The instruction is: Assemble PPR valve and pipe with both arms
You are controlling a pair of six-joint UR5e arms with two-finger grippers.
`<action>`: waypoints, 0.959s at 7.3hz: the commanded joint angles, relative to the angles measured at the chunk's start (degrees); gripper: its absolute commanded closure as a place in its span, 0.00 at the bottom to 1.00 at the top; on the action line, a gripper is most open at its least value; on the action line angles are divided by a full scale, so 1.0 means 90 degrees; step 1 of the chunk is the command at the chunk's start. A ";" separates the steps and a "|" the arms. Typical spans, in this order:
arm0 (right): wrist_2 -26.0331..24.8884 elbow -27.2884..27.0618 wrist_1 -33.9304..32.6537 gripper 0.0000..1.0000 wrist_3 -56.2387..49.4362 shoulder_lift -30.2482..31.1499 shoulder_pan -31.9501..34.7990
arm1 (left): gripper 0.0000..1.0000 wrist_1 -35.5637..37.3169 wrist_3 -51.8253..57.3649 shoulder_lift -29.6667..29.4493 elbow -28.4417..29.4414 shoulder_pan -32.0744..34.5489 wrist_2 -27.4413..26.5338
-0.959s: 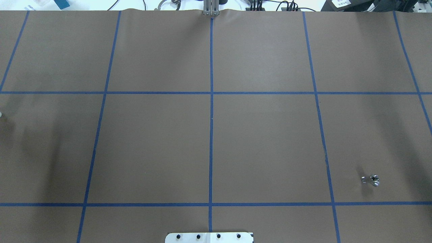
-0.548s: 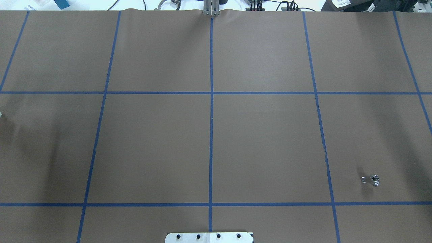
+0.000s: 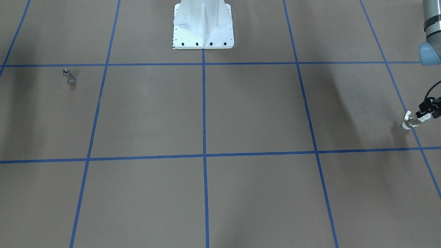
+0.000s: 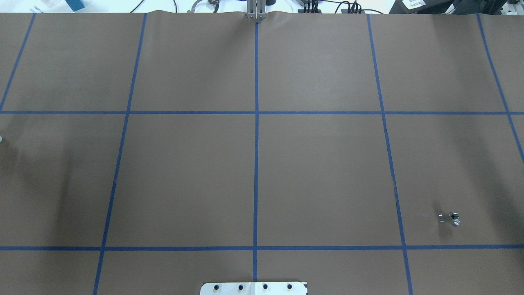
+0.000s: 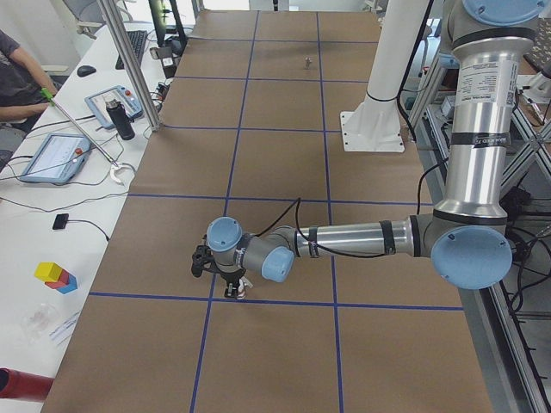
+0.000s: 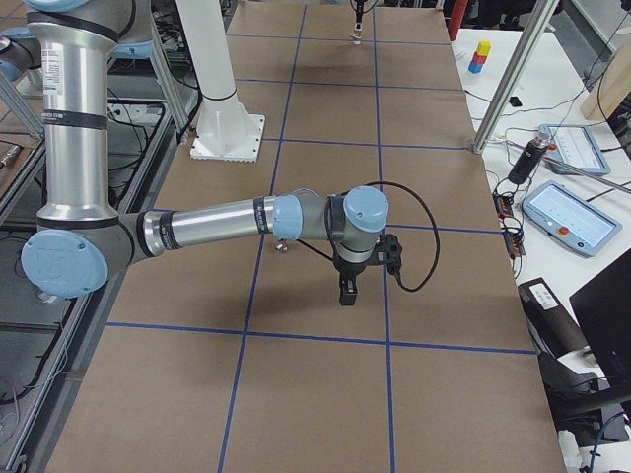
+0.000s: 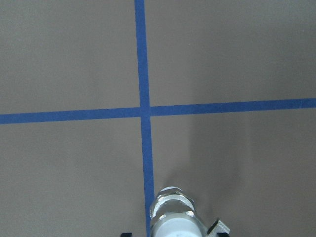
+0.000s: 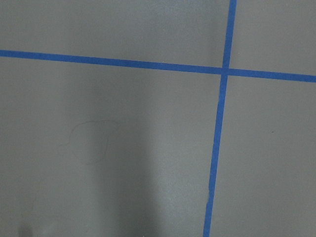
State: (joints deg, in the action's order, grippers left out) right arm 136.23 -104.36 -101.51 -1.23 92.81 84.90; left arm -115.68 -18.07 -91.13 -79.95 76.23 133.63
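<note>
The PPR valve (image 3: 409,121), white-ended with shiny metal bands, is in my left gripper (image 3: 421,116), which is part open around it, not yet gripping it, close over the table at my far left. It also shows at the bottom of the left wrist view (image 7: 175,219) and in the exterior left view (image 5: 242,290). The pipe (image 4: 449,218), a short shiny cylinder, lies alone on the table on my right side (image 3: 69,75). My right gripper (image 6: 345,294) hangs over the table a little away from the pipe (image 6: 282,246). I cannot tell whether it is open or shut.
Brown paper with a blue tape grid (image 4: 256,123) covers the table. The white pedestal base (image 3: 203,26) stands at the near middle edge. Tablets, a bottle and cables (image 6: 567,212) lie on the operators' side table. A person (image 5: 17,73) sits there.
</note>
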 commanded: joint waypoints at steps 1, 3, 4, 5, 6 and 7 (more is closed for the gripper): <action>0.0010 0.0003 0.0000 0.01 0.0000 0.0000 0.0000 | 0.35 -0.0008 0.0016 0.0009 0.0026 -0.0013 -0.0004; 0.0010 -0.0006 0.0000 0.01 0.0010 0.0000 0.0000 | 0.45 0.0001 0.0016 0.0009 0.0026 -0.0013 -0.0004; 0.0020 -0.0016 -0.0010 0.01 0.0010 0.0000 0.0000 | 0.76 0.0021 0.0006 0.0009 0.0016 -0.0013 0.0015; 0.0020 -0.0026 -0.0010 0.01 0.0010 0.0000 0.0000 | 1.00 0.0060 -0.0013 -0.0001 -0.0023 -0.0013 0.0035; 0.0030 -0.0026 -0.0010 0.01 0.0010 0.0000 0.0000 | 1.00 0.0060 -0.0042 -0.0001 -0.0033 -0.0013 0.0035; 0.0146 -0.0016 -0.0010 0.01 0.0000 0.0000 0.0000 | 1.00 0.0070 -0.0081 -0.0011 -0.0091 -0.0013 0.0045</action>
State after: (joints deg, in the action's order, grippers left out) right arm 136.72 -104.55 -101.60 -1.16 92.81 84.90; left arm -115.17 -18.43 -91.16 -80.30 76.11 133.94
